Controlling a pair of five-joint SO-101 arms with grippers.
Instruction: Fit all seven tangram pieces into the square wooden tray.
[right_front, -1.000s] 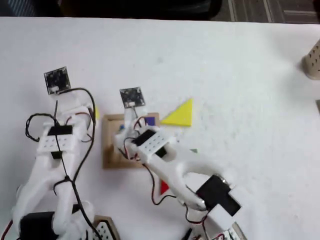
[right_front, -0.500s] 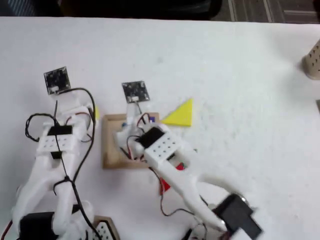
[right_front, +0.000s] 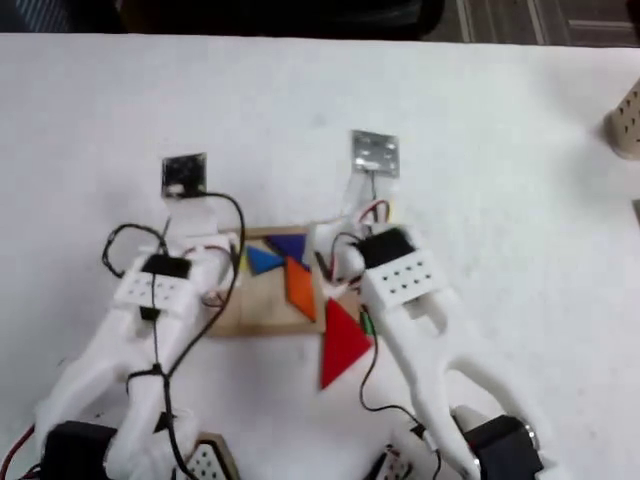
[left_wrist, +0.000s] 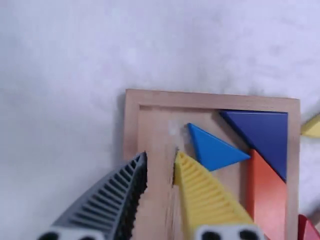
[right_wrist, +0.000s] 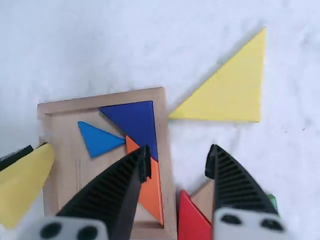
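Left tool (left_wrist: 160, 161): yours is spread, empty, over the tray (left_wrist: 210, 96)'s bare corner.
Right tool (right_wrist: 177, 157): spread too, straddling the tray's rim.
Hidden: green piece (right_wrist: 271, 201), mostly behind a finger.

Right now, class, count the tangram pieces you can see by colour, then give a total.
dark blue piece: 1
light blue triangle: 1
orange piece: 1
red triangle: 1
yellow triangle: 1
green piece, mostly hidden: 1
bare-wood piece: 1
Total: 7
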